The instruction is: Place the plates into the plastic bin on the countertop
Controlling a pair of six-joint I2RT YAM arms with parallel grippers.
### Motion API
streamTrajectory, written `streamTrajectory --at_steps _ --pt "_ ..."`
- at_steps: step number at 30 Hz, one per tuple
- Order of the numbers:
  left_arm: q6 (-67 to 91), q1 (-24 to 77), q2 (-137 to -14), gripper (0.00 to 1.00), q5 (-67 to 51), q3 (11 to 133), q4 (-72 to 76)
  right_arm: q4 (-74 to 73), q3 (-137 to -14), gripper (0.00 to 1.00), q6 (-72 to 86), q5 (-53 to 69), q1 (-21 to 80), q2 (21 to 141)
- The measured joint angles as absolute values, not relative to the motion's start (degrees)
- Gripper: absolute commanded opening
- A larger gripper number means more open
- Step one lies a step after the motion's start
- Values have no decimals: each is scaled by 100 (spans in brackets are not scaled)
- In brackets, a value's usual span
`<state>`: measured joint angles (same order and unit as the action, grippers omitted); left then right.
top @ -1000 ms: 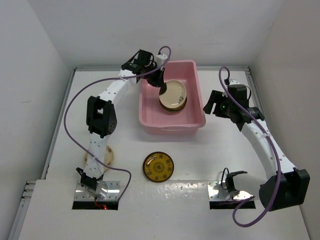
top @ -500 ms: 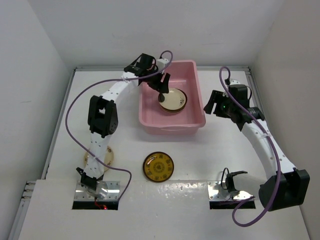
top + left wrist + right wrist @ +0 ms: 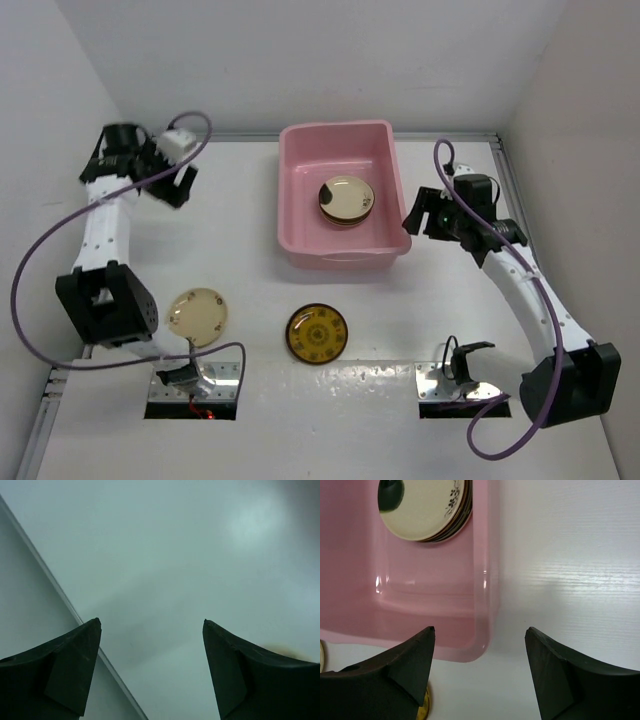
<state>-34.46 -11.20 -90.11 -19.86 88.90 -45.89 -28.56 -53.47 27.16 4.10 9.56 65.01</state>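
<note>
The left arm (image 3: 103, 225) is seen swung out to the far left corner of the white countertop (image 3: 450, 310), its upper link raised beside the side wall. The left gripper (image 3: 172, 188) is held with its dark, wedge-shaped fingers (image 3: 70, 665) spread wide and nothing between them; only bare matte surface and a wall seam are seen beneath. The right arm (image 3: 520, 285) is bent in an arc along the right side. The right gripper (image 3: 480, 629) is likewise held apart and empty, poised just beside the near right corner of the plastic bin (image 3: 300, 215).

The bin is moulded in glossy pink plastic, rectangular with rounded corners and a rolled rim. A stack of plates (image 3: 347, 198) is seen inside it, ahead and left of the right gripper, topped by a cream dish (image 3: 422, 505) with a dark blotch and a sprig pattern. Two round plates are left on the countertop, well apart from both grippers: a cream plate (image 3: 198, 316) and a glossy amber patterned plate (image 3: 317, 334).

Half a second earlier the left gripper was held over the stack in the bin; it is now withdrawn, and the cream plate is uncovered. The right arm is hardly changed.
</note>
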Motion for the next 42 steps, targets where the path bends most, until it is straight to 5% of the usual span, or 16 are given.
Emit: streamTrajectory --at_steps 7,13,15,17,20,21,22,29,36,42 --pt "-4853 -2130 -8722 83 -1776 5531 -4915 -2847 -5312 72 2648 513 1201 6504" --pt "-5092 -2137 -8903 77 -1787 4875 -4445 -2856 -5282 72 2648 543 1227 6501" --pt "-5098 -2106 -8936 69 -1723 4757 -4145 -2856 -5225 72 2655 545 1236 6469" --pt "-5087 -2088 -8875 42 -1660 4641 -3909 -2864 -5137 72 2679 543 1238 6388" --pt "-5116 -2064 -8886 21 -1640 4628 -3712 -2888 -5052 72 2714 532 1249 6248" --pt "-5109 -2067 -8914 3 -1662 4672 -3719 -2904 -5043 72 2722 510 1249 6215" --pt "-5072 -2067 -8936 0 -1680 4722 -3774 -2917 -5043 72 2733 497 1249 6178" --pt "-4772 -2213 -9456 0 -2311 5874 -4550 -2915 -5046 72 2808 449 1251 6158" --pt "-3048 -2246 -9491 0 -3802 8785 -4252 -2880 -5081 72 2853 454 1251 6401" --pt "-1339 -961 -9730 0 -4060 10479 -3463 -2816 -5113 72 2891 454 1251 6506"
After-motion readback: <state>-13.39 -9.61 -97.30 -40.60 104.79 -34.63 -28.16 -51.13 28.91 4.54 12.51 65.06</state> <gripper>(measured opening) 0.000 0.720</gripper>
